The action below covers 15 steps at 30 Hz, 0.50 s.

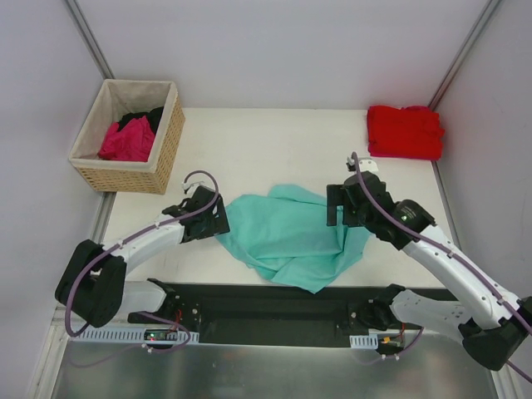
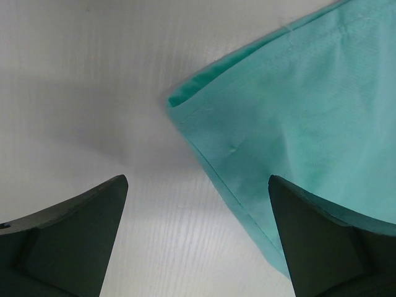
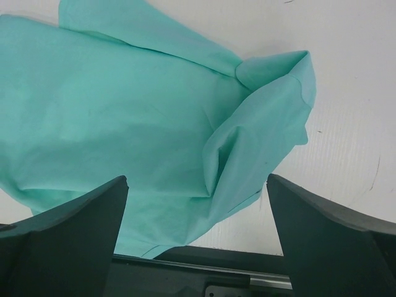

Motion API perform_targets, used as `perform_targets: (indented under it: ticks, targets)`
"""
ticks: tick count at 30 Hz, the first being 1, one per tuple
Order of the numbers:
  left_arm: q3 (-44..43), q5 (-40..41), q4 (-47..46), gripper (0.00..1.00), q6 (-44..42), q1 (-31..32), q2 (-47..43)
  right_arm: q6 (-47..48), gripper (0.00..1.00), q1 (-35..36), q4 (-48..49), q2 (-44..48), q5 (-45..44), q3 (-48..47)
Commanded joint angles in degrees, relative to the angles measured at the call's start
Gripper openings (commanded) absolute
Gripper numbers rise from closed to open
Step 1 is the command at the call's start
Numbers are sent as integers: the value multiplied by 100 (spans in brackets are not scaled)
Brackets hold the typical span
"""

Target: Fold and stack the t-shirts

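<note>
A teal t-shirt (image 1: 291,237) lies crumpled in the middle of the table, its near edge at the black front rail. My left gripper (image 1: 218,218) is open at the shirt's left edge; in the left wrist view a hemmed teal corner (image 2: 291,117) lies between and beyond the jaws. My right gripper (image 1: 337,206) is open above the shirt's right side; the right wrist view shows a folded teal flap (image 3: 260,130) under it. A folded red t-shirt (image 1: 405,131) sits at the back right. Magenta (image 1: 126,141) and black (image 1: 145,118) shirts lie in the basket.
A woven tan basket (image 1: 166,145) with beige lining stands at the back left, off the table's corner. A black rail (image 1: 274,303) runs along the near edge between the arm bases. Grey walls close in on both sides.
</note>
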<state>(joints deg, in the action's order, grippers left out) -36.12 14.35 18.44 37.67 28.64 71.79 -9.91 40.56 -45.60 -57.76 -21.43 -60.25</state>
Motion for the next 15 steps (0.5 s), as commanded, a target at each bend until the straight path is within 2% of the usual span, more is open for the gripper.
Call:
perform_targets:
  ticks: [1,6,9,10,12,13,15]
  targets:
    - [-176,244,-200,96,223,-166,300,-55,100,31,-238,405,-247,-22]
    - [-299,340,-340,86,232,-263,581,-2,100,49,-353,625,-274,-22]
    - [-361,384,-455,74,223,-333,705,7,100,49,-388,669,-265,-31]
    - [-369,376,-490,66,206,-350,792,16,100,40,-379,669,-230,-31]
    - [-405,358,-560,58,188,-412,906,-11,100,58,-327,678,-81,4]
    - [-431,341,-587,48,179,-421,933,-19,100,110,-300,687,24,22]
    - [-440,323,-657,40,188,-447,1003,-46,99,198,-169,696,182,101]
